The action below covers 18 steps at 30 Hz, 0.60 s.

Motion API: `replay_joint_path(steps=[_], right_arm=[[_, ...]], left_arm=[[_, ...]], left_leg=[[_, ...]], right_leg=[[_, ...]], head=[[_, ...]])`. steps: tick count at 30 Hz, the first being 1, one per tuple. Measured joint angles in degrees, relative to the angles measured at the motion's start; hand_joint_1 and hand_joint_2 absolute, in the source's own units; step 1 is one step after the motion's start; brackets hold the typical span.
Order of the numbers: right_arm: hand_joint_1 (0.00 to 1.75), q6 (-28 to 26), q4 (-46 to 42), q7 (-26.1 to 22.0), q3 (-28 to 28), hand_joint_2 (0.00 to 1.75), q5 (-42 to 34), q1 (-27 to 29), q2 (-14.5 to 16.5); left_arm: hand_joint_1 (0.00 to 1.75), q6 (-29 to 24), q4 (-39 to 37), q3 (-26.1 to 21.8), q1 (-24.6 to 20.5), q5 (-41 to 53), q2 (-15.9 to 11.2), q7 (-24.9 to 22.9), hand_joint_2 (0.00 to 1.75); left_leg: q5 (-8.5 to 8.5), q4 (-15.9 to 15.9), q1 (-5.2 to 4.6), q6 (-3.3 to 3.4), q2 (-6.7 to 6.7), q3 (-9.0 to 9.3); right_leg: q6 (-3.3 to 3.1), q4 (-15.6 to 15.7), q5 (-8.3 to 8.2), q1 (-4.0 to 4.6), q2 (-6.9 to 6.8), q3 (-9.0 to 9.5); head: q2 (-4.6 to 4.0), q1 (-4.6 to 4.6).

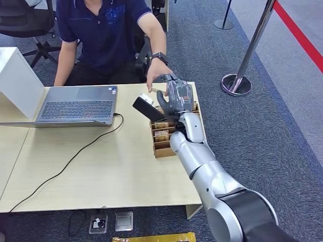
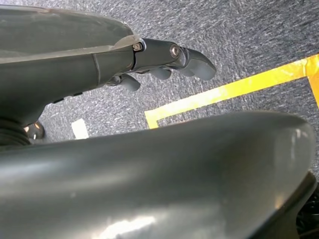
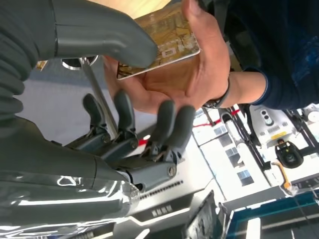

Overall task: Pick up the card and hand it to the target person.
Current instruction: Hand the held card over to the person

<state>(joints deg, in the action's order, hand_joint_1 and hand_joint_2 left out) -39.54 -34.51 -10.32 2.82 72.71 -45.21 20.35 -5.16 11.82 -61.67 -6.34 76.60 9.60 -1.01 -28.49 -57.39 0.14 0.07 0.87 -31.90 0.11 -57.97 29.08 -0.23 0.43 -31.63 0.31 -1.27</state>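
Head view: the robot's silver right arm is reaching across the pale wooden tabletop (image 1: 95, 166), its right hand (image 1: 176, 96) raised above a brown cardboard card holder (image 1: 164, 140) at the tabletop's right edge. A seated person in a dark blue polo shirt (image 1: 104, 30) is extending a hand (image 1: 157, 75), a black wristwatch (image 1: 160, 56) at the wrist, so that it is meeting the robot's hand. An open grey laptop (image 1: 76, 103) is sitting farther left, with a black cable (image 1: 68, 164) trailing from it over the tabletop. A chrome stanchion (image 1: 244, 60) with a red belt (image 1: 301, 38) is standing on the grey carpet to the right.

In the right wrist view, the right hand (image 3: 124, 107) is showing its thick grey thumb pressing on the face of a gold-patterned card (image 3: 161, 45), while its darker fingers (image 3: 167, 124) are curling under the person's open palm. The card is lying in that palm, with the person's thumb resting on its far edge, so both are touching it at once.

In the left wrist view, the left hand (image 2: 165, 59) is hanging above the carpet and a strip of yellow floor tape (image 2: 233, 89), its fingers extended, slightly apart and holding nothing.
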Motion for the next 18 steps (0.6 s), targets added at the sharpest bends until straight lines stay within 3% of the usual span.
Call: replay_joint_path(steps=[3,7,10,13,18], right_arm=[[0.0,1.51,1.32,-7.53,-0.15,1.75,-12.02,-0.83,-0.02],[0.0,13.94,-4.64,-17.22,0.29,1.75,-35.51,2.13,-1.4],[0.0,24.96,-19.66,-17.94,1.41,1.75,-54.1,10.68,-5.87],[0.0,30.89,-33.12,-19.29,0.5,1.75,-67.51,20.43,-10.82],[0.0,44.1,-52.25,-20.86,-9.18,1.75,-89.97,38.78,-18.01]], left_arm=[[0.0,-0.02,0.0,-0.01,0.03,-0.39,0.0,-0.02,0.0],[0.0,0.09,0.0,-0.21,0.16,-1.64,-0.01,0.43,0.0],[0.0,0.34,0.0,-0.8,0.58,-2.53,-0.02,0.56,0.0],[0.0,0.16,0.0,-1.27,1.04,-3.1,-0.03,0.44,0.0],[0.0,-0.14,0.0,-1.78,1.92,-3.16,-0.03,-0.37,0.0]], left_leg=[[0.0,0.0,0.0,0.0,0.0,0.02],[0.0,-0.02,0.0,0.0,0.08,0.03],[-0.02,-0.03,0.0,0.02,0.2,-0.02],[-0.12,-0.05,0.0,0.09,0.23,-0.04],[-0.33,-0.06,0.0,0.17,0.36,-0.07]], right_leg=[[0.0,0.0,0.0,0.0,0.0,0.0],[0.0,0.03,0.01,0.0,-0.08,-0.01],[0.02,0.12,0.02,0.0,-0.21,0.01],[0.07,0.24,0.06,0.0,-0.25,0.03],[0.21,0.34,0.2,-0.01,-0.33,0.12]], head=[[0.0,-0.01],[0.01,0.08],[0.01,0.05],[0.01,-0.09],[0.01,-0.11]])
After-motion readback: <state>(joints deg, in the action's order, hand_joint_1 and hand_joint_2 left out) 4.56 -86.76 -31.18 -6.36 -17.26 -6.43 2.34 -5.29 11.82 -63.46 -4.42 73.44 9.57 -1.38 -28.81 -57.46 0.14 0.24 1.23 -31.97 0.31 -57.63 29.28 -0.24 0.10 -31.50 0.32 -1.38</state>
